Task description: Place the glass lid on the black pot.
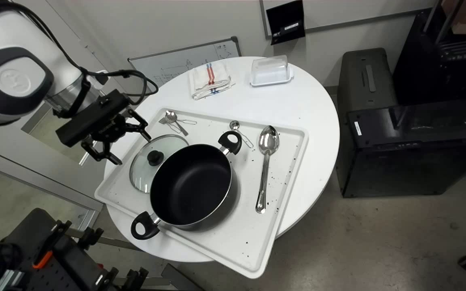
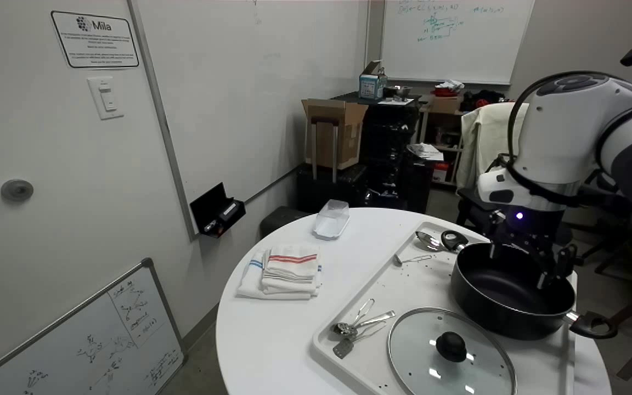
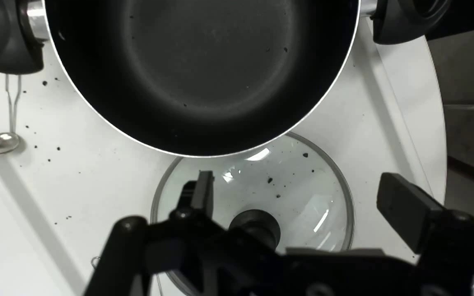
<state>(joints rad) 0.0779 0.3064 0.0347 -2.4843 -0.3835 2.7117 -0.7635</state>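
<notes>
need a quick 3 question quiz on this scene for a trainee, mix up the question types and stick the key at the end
1. True or false: the black pot stands uncovered on the white tray, with the glass lid beside it.

2. Multiple choice: what is the state of the gripper?
A) shut on the glass lid
B) open, holding nothing
C) shut, holding nothing

3. Fill the gap: the folded cloths on the table have red and ____ stripes.

Key: 1. True. 2. B. 3. Blue.
</notes>
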